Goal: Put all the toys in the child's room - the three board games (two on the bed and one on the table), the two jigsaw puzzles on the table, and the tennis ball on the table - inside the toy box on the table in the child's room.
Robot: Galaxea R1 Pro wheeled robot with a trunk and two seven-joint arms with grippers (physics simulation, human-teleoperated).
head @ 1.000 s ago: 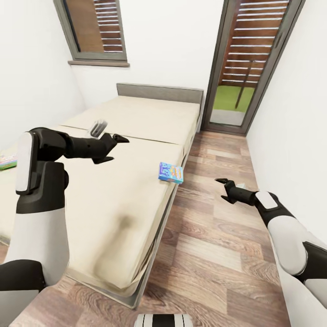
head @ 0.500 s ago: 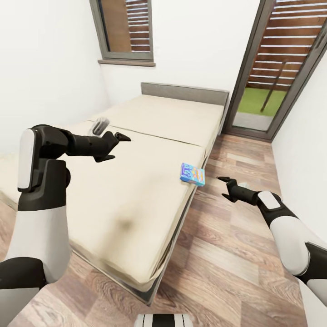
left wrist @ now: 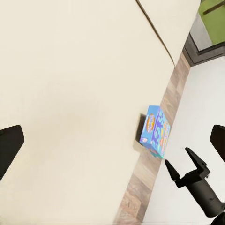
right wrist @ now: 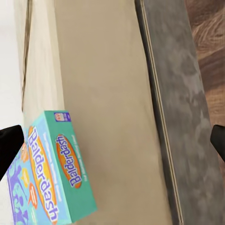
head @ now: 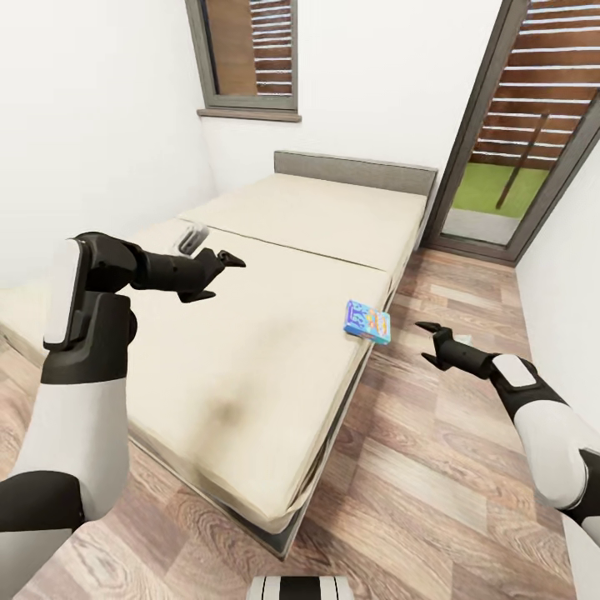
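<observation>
A small blue board game (head: 367, 322) lies flat on the beige bed (head: 267, 333), at the mattress's right edge. In the right wrist view the board game (right wrist: 51, 173) reads "Balderdash" and overhangs the mattress side. My right gripper (head: 425, 342) hovers open over the floor just right of it, a short gap away. My left gripper (head: 227, 278) is open above the middle of the bed, well left of the box. From the left wrist, the blue box (left wrist: 155, 131) and the right gripper (left wrist: 184, 168) show beside it. Nothing is held.
The bed's grey headboard (head: 354, 171) stands against the far wall under a window (head: 250, 54). A glass door (head: 508, 142) is at the back right. Wood plank floor (head: 433, 467) runs between the bed and the right wall.
The whole picture has shifted, so the camera moved: bed and blue box now sit further right. A colourful box at the left edge is now hidden behind my left arm. Both arms keep their pose.
</observation>
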